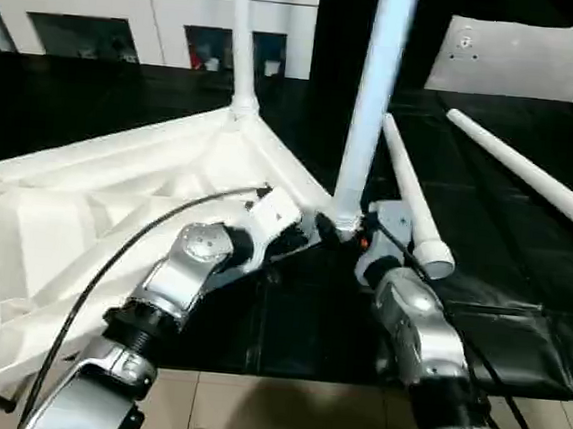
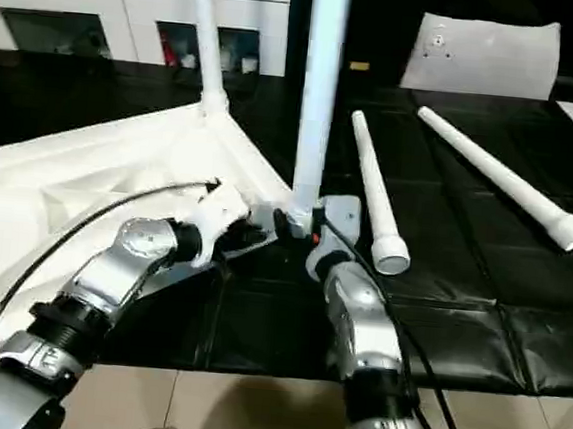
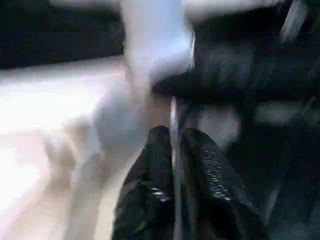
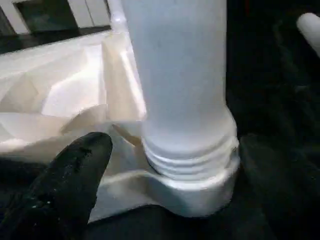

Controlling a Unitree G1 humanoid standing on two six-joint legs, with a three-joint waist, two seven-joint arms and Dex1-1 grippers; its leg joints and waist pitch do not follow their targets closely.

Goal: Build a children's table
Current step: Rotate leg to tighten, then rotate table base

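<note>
The large black-covered table is occupied by the white plastic tabletop, laid ribbed side up, and two loose white tapered tubular legs beside it.

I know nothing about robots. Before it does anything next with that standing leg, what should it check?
1. Near leg upright in its corner socket: ok.
2. Near leg screwed fully home: not ok, threads show above the socket.
3. Left end effector steadying the table top: not ok, moving and not gripping its rim.
4. Right end effector holding the near leg: not ok, its fingers are open.
5. Far leg standing: ok.
6. Two loose legs lying on the black table: ok.
</note>
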